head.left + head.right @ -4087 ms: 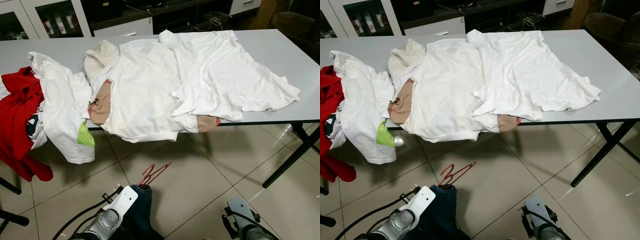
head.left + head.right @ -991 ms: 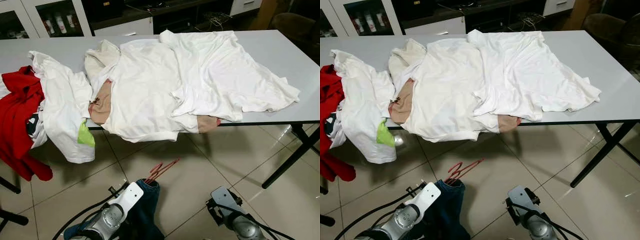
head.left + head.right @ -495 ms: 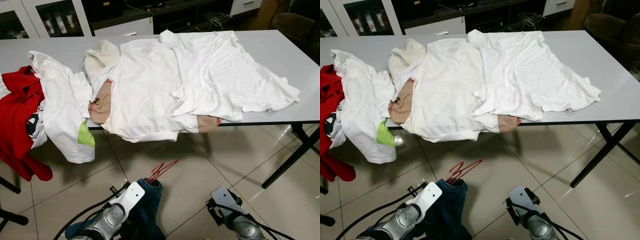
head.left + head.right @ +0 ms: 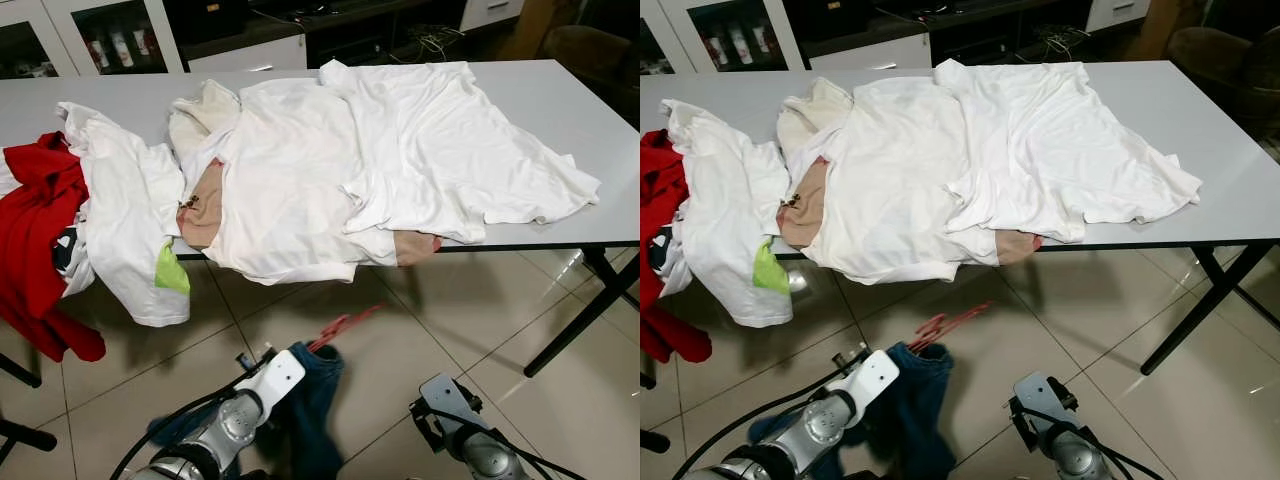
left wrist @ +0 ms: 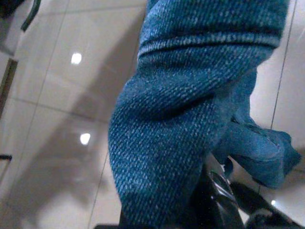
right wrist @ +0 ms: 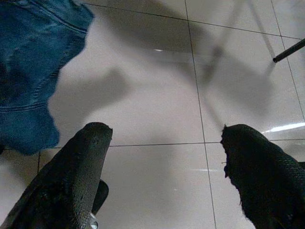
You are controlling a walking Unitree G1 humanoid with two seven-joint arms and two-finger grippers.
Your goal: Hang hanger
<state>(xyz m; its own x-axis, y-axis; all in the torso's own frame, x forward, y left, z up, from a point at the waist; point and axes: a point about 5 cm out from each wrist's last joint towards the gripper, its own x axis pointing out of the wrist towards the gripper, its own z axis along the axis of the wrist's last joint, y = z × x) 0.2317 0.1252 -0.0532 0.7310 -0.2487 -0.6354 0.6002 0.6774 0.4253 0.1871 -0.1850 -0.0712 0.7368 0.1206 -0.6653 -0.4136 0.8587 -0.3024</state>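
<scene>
A red hanger [image 4: 340,327] pokes out of a blue denim garment [image 4: 315,390] that hangs from it, low above the tiled floor in front of the table. My left gripper [image 4: 298,366] is under the denim and carries hanger and garment; its fingers are mostly hidden. The left wrist view is close on the denim [image 5: 190,119], with a dark finger [image 5: 217,198] at its lower edge. My right gripper [image 6: 167,132] stands open and holds nothing above the floor, just right of the denim [image 6: 33,57]. The right wrist [image 4: 450,400] sits beside the garment.
A grey table [image 4: 560,100] ahead is covered with white shirts [image 4: 330,160]; a red garment [image 4: 35,230] hangs off its left end. Black table legs [image 4: 580,320] stand at the right. Cabinets line the back wall. Bare tiled floor [image 4: 420,310] lies between me and the table.
My left arm has swung forward and to the right, carrying the denim and red hanger closer to the table. The right arm moved left earlier and has held still since.
</scene>
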